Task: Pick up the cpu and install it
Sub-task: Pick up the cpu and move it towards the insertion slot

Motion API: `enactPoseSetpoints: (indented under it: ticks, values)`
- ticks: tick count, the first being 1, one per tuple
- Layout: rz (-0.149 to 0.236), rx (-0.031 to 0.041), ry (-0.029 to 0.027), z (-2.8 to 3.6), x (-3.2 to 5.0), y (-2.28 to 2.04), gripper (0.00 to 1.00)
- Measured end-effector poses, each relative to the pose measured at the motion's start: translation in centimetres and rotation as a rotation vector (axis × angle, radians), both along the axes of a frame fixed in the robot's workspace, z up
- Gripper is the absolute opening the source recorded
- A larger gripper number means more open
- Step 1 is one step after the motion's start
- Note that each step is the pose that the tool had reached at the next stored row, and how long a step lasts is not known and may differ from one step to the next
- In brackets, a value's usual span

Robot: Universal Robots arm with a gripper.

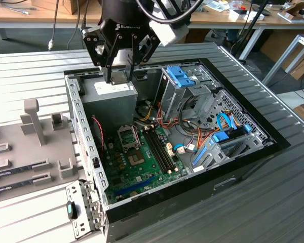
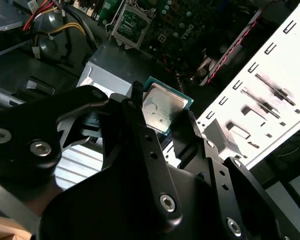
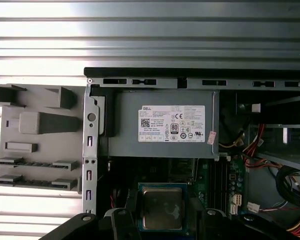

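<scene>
My gripper (image 1: 120, 77) hangs above the open computer case, over the grey power supply (image 1: 111, 98). It is shut on the cpu (image 1: 121, 75), a thin square chip with a silvery top and a green rim. Both wrist views show the cpu (image 2: 162, 107) (image 3: 162, 209) pinched by its opposite edges between the two black fingers (image 2: 136, 92) (image 3: 130, 201). The open processor socket (image 1: 127, 135) sits on the green motherboard (image 1: 142, 162), below and nearer than the gripper in the exterior view. The socket (image 2: 130, 22) looks bare in the second wrist view.
A grey fixture plate (image 1: 25, 147) with slots and holders lies at the exterior view's left, outside the case. Inside the case are coloured cables (image 1: 147, 114), memory slots (image 1: 159, 147) and a drive cage with blue clips (image 1: 185, 78). The case wall (image 1: 83, 136) borders the socket side.
</scene>
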State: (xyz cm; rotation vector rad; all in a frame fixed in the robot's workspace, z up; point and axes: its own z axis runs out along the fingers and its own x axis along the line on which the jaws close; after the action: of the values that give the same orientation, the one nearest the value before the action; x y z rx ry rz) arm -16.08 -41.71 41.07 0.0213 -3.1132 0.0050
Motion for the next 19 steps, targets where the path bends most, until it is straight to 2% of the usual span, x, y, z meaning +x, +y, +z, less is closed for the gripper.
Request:
enactPoseSetpoints:
  ticks: [12,17,19]
  values:
    - [0.000,-0.0002,0.0002,-0.14,1.78,-0.18,0.47]
    - [0.000,0.0001,0.0000,-0.29,2.18,-0.76,0.47]
    - [0.000,0.0001,0.0000,-0.32,2.27,-0.87,0.47]
